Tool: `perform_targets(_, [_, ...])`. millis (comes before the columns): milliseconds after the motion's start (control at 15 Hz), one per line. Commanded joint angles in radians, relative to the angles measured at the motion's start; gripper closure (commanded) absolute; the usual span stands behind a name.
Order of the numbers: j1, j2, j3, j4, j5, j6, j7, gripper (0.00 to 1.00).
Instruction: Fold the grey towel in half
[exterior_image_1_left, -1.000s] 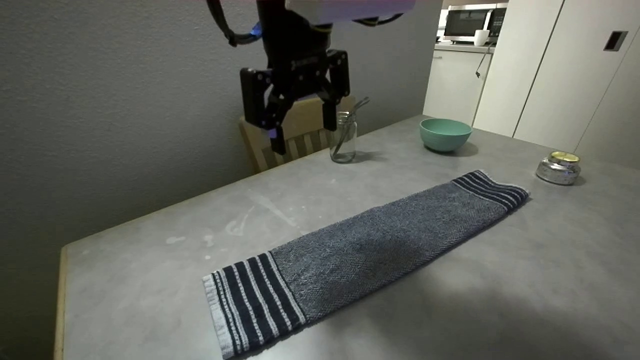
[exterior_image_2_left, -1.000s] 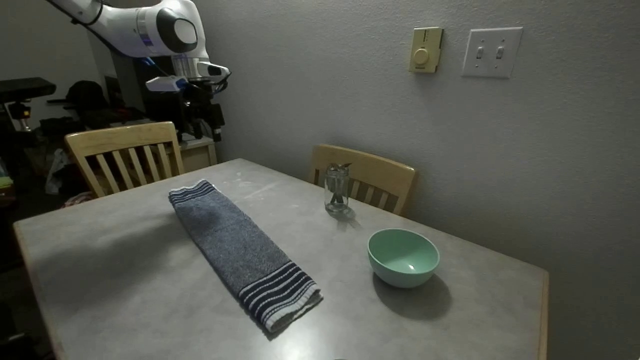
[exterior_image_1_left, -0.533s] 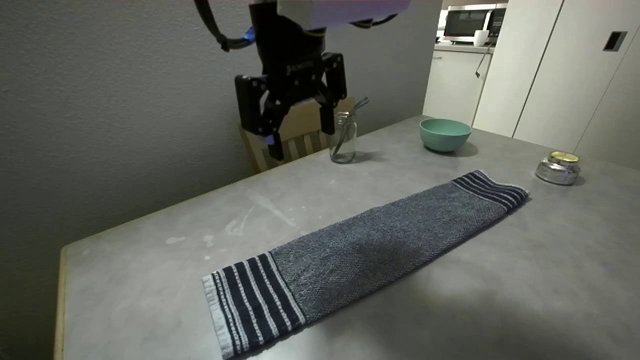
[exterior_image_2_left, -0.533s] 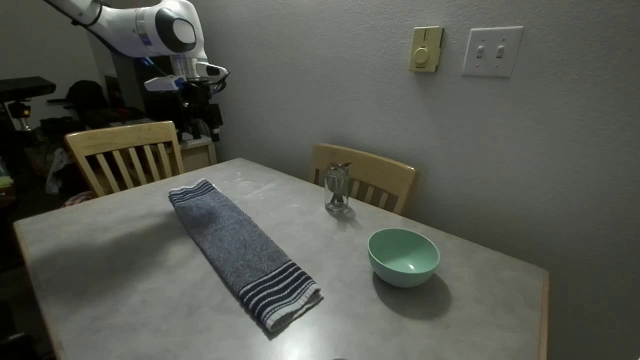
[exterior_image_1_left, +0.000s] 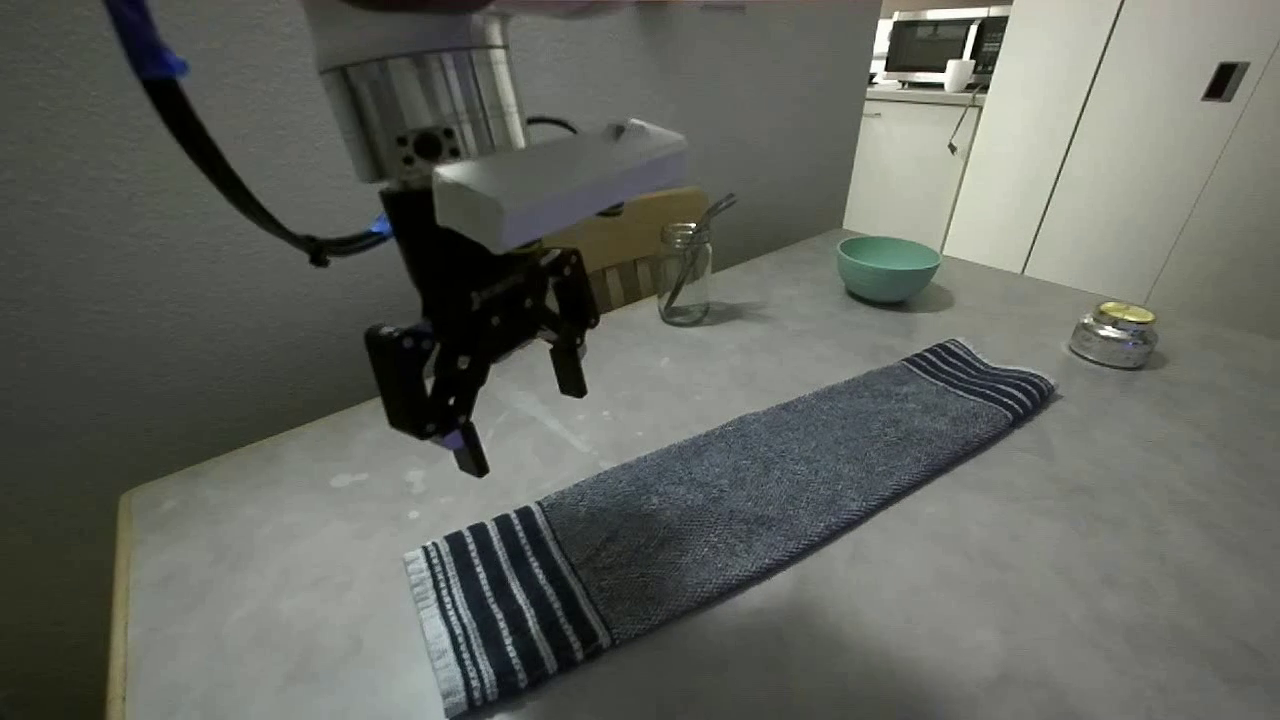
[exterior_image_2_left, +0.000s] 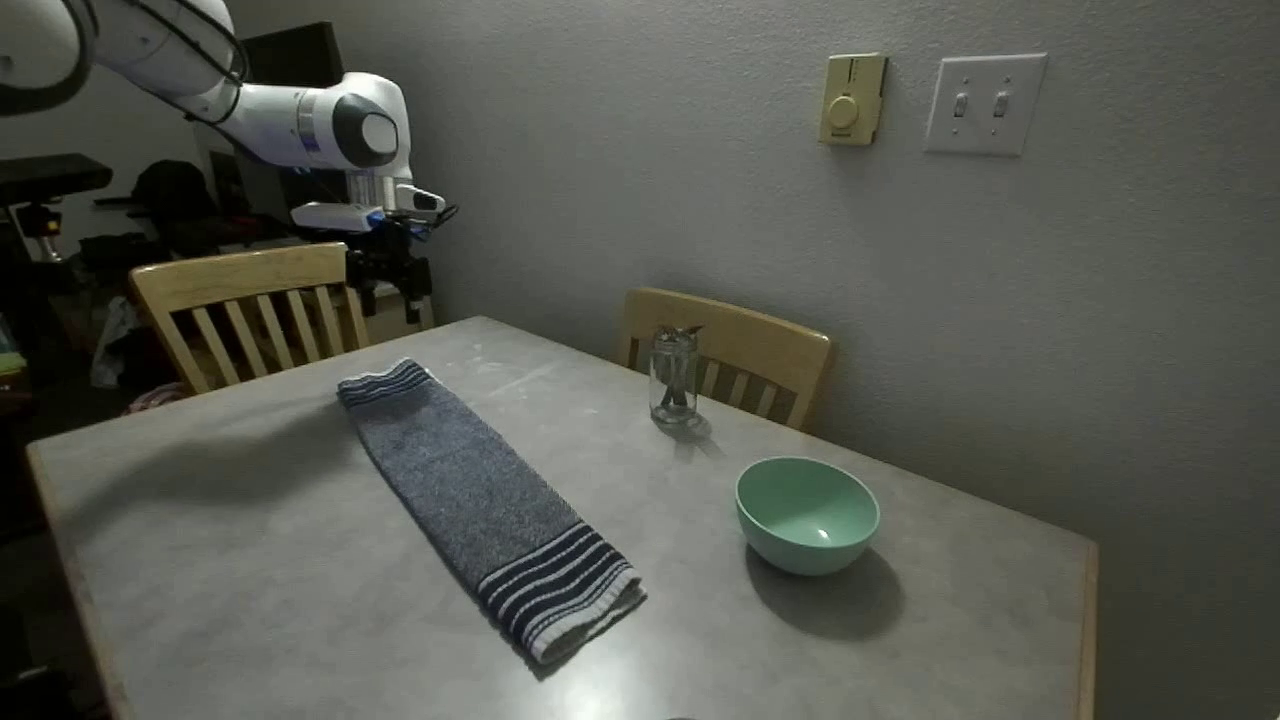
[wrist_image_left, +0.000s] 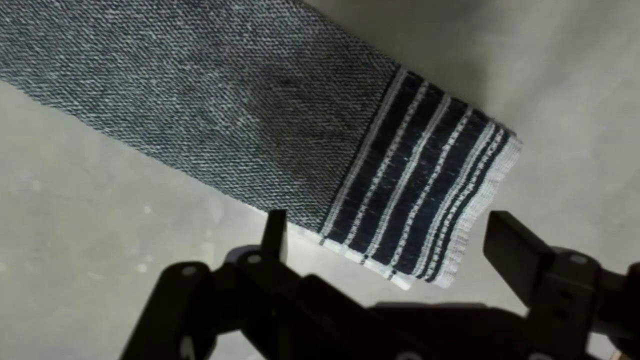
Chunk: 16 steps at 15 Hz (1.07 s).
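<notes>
A: Position and state?

B: Grey towel (exterior_image_1_left: 770, 490) lies flat on the tabletop (exterior_image_1_left: 250, 590), running near left to far right in an exterior view. Bowl (exterior_image_1_left: 888, 270) and glass jar (exterior_image_1_left: 685, 285) stand apart from it on the far side. End effector (exterior_image_1_left: 523, 425) hangs above the near left striped end (exterior_image_1_left: 510, 600), fingers (wrist_image_left: 517, 255) spread wide, pinching nothing. Half-fold not yet begun, by my reading.

A: Failure modes?

B: Three judged likely.
1. Partial grasp. Wrist view shows a pale strip (wrist_image_left: 402, 280) along the striped edge, possibly a lower layer. Stopping too high would lift the upper layer alone.
2. Skewed fold. The striped end lies aslant to the line between the fingers; closing there may catch only a corner and twist the cloth.
3. Drag. Carrying the end low instead of lifting it over could slide or bunch the whole length.

A: And descending too deep?

B: Fingertips would press on the tabletop; the pile may mask contact until late.

A: Brands, writing?

B: None legible. Pale mark on the end effector's body: too blurred. Wall dial (exterior_image_2_left: 851, 100): markings too small. Gold-lidded jar (exterior_image_1_left: 1113, 340), far right: no readable label.
</notes>
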<state>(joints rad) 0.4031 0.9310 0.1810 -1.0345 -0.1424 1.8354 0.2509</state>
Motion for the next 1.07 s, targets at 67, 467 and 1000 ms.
perform_targets(67, [0.015, 0.069, 0.010, 0.090, 0.000, -0.043, -0.036, 0.00])
perform_targets(467, [0.044, 0.139, 0.003, 0.202, 0.013, -0.120, 0.054, 0.00])
perform_targets(1000, [0.156, 0.256, -0.085, 0.354, 0.114, -0.216, 0.427, 0.00])
